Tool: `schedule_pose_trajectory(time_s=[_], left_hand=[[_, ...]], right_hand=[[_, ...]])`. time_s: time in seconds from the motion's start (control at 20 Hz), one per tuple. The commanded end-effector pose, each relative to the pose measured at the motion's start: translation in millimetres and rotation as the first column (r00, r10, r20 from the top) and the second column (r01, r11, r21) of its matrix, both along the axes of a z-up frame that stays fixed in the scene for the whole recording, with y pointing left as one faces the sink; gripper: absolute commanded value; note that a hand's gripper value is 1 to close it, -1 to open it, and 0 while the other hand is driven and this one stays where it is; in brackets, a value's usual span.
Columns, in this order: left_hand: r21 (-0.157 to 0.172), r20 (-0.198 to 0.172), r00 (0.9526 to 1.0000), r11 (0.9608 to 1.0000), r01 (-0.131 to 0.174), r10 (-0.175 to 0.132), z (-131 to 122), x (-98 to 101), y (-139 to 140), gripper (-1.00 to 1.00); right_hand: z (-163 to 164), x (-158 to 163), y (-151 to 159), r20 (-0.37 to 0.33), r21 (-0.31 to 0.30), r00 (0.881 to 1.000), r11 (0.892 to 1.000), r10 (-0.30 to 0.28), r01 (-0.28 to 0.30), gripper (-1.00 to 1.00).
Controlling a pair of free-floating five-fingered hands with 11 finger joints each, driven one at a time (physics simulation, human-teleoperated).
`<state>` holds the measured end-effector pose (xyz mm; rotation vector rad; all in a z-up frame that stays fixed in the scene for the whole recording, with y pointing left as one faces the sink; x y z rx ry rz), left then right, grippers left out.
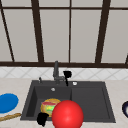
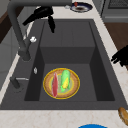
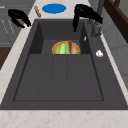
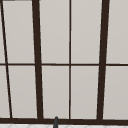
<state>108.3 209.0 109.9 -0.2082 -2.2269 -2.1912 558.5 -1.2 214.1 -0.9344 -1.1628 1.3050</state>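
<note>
Window bars behind, pale worktop point(image 1: 15, 83) below, and the dark sink point(image 1: 105, 100) at centre. The faucet point(image 1: 56, 71) stands on the back rim, and the right hand point(image 1: 67, 74) hangs just beside it, fingers loosely spread with one pointing down, holding nothing. I can't tell if it touches. My read: any contact should come squarely from the side, kept above the basin. The left hand point(image 1: 42, 118) floats at the front rim, relaxed, near the plate point(image 1: 50, 107) and a red ball point(image 1: 67, 115).
</note>
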Motion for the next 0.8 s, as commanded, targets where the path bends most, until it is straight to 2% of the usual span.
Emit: schedule_pose_trajectory(time_s=[0.0, 0.25, 0.45, 0.75], left_hand=[[0.000, 0.000, 1.0000, 1.0000, 0.000, 0.000, 0, 0.0, 0, 0.00], [0.000, 0.000, 1.0000, 1.0000, 0.000, 0.000, 0, 0.0, 0, 0.00], [0.000, 0.000, 1.0000, 1.0000, 0.000, 0.000, 0, 0.0, 0, 0.00], [0.000, 0.000, 1.0000, 1.0000, 0.000, 0.000, 0, 0.0, 0, 0.00]], right_hand=[[-8, 21, 1, -0.103, -0.001, 0.995, 1.000, -0.003, 0.003, -1.00], [-14, 49, 8, -0.202, -0.006, 0.979, 1.000, -0.004, 0.003, -1.00], [-19, 69, 12, -0.287, -0.015, 0.958, 1.000, -0.001, -0.003, -1.00], [-23, 92, 20, -0.432, -0.034, 0.902, 0.999, 0.005, -0.022, -1.00]])
